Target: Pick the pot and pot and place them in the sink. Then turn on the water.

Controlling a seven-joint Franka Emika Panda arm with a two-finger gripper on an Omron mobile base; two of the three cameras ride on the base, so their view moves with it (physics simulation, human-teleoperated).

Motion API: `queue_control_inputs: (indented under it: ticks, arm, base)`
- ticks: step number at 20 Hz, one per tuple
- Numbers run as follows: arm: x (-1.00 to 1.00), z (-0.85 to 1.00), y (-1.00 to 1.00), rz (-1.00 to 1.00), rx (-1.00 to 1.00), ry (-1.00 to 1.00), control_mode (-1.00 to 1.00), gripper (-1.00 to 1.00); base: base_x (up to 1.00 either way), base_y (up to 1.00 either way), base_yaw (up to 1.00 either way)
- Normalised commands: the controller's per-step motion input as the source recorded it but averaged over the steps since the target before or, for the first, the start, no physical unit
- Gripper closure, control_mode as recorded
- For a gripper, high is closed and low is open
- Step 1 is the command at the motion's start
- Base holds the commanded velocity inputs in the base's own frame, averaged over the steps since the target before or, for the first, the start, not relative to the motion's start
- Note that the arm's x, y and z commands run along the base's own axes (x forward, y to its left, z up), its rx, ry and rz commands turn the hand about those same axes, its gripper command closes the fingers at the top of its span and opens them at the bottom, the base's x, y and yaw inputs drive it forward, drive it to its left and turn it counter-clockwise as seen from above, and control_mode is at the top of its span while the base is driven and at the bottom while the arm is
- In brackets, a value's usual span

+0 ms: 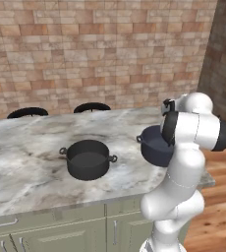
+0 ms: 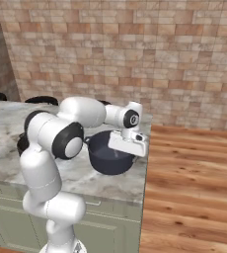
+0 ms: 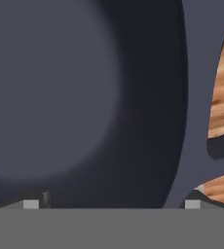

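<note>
The matte black pot [image 1: 88, 160] stands in the middle of the marble counter [image 1: 26, 167]; the arm hides most of it [image 2: 21, 144] in the right base view. The deeper navy-blue pot [image 1: 153, 145] [image 2: 108, 157] sits near the counter's right end. My gripper [image 2: 126, 152] is lowered over this pot's right rim and is open. In the hand view its dark inside [image 3: 84, 97] spreads wide, and my gripper [image 3: 111, 203] straddles the pot's wall, one fingertip [image 3: 31, 203] inside and the other outside. Nothing is gripped. The sink and the water are out of view.
Two black chair backs [image 1: 27, 112] [image 1: 91, 107] rise behind the counter in front of a brick wall. The counter's right edge [image 2: 144, 163] runs close beside the navy pot, with wood floor [image 2: 194, 188] beyond. Green cabinet fronts [image 1: 61, 231] lie below.
</note>
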Motion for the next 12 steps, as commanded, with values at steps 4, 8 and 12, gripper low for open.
queue_control_inputs:
  ticks: [4,8,12]
  arm:
    - [0.0,-0.04,0.0,0.0,0.0,0.03,-1.0,-1.0]
    - [0.0,0.0,0.0,0.0,0.0,0.01,-1.0,-1.0]
    - [0.0,0.0,0.0,0.0,0.0,0.0,-1.0,1.0]
  base:
    - [0.0,0.0,0.0]
    - [0.0,0.0,0.0]
    - [0.0,0.0,0.0]
